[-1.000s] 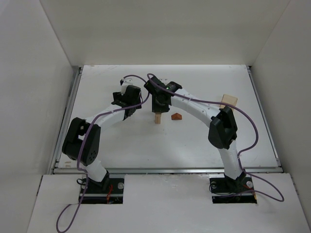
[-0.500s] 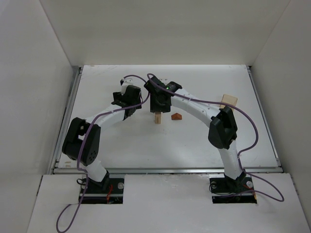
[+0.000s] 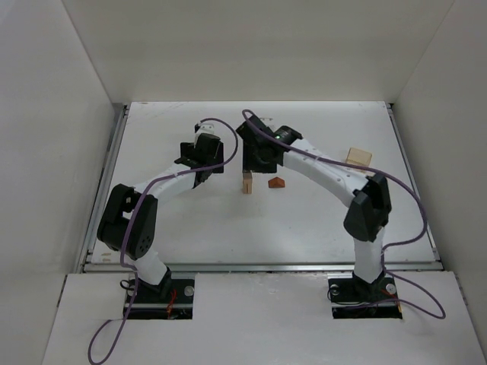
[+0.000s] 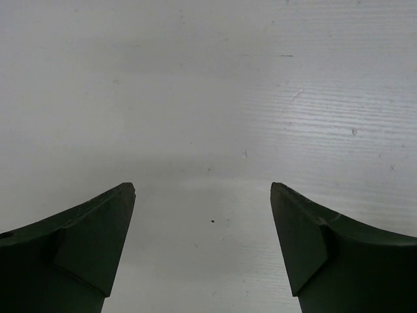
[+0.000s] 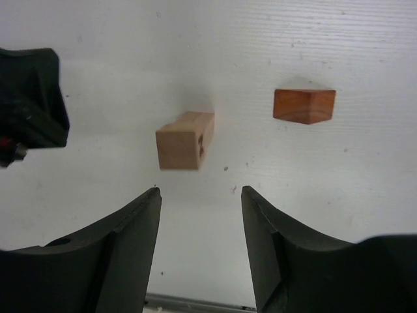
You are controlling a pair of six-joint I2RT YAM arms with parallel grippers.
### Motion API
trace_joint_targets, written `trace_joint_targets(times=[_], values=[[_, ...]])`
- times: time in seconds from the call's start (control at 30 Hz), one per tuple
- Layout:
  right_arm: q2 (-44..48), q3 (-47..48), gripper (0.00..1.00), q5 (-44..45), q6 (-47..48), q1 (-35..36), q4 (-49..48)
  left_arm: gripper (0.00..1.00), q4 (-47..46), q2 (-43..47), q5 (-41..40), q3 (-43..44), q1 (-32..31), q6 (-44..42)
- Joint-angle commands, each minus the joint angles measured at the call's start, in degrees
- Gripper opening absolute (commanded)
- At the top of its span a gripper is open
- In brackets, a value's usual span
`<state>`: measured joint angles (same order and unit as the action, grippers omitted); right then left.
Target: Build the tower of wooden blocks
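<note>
A slim pale tan post (image 3: pixel 246 182) (image 5: pixel 185 140) stands upright on the table at mid-depth. Just right of it lies the reddish-brown roof-shaped piece (image 3: pixel 276 182) (image 5: pixel 304 105). My right gripper (image 3: pixel 257 158) (image 5: pixel 201 190) hovers just behind and above the post, open, with nothing between its fingers; the post sits clear of the fingertips. Left of the post, my left gripper (image 3: pixel 204 156) (image 4: pixel 202 187) is open wide over bare table, holding nothing.
A larger pale tan rectangular box (image 3: pixel 358 158) rests at the right side of the table (image 3: pixel 304 220). White walls enclose the table on three sides. The left arm's black wrist (image 5: pixel 29 104) shows at the left edge of the right wrist view.
The right gripper has opened off the post and drawn back up and to the right, leaving the post standing. The right arm's elbow swung right. The left gripper shifted slightly.
</note>
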<state>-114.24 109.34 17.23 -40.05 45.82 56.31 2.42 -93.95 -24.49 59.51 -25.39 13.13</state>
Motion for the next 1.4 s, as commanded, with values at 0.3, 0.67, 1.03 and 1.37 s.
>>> trace_joint_targets(times=[0.3,0.67,1.03,1.37], values=[[25.80,-18.72,0.65,-1.05,11.29,-11.10,-4.53,0.84,13.53,4.57,32.00,13.85,-1.59,-42.35],[30.65,-28.30,0.67,-8.09,15.88,-16.03,-11.04,0.91,46.08,0.09,49.44,32.16,-6.16,-81.04],[33.38,-33.75,0.67,-8.71,17.03,-18.31,-14.48,0.88,46.46,-7.12,48.40,33.57,-11.09,-78.34],[33.38,-36.13,0.67,-9.24,17.03,-19.98,-15.62,0.79,42.41,-9.41,46.73,31.72,-12.14,-75.18]])
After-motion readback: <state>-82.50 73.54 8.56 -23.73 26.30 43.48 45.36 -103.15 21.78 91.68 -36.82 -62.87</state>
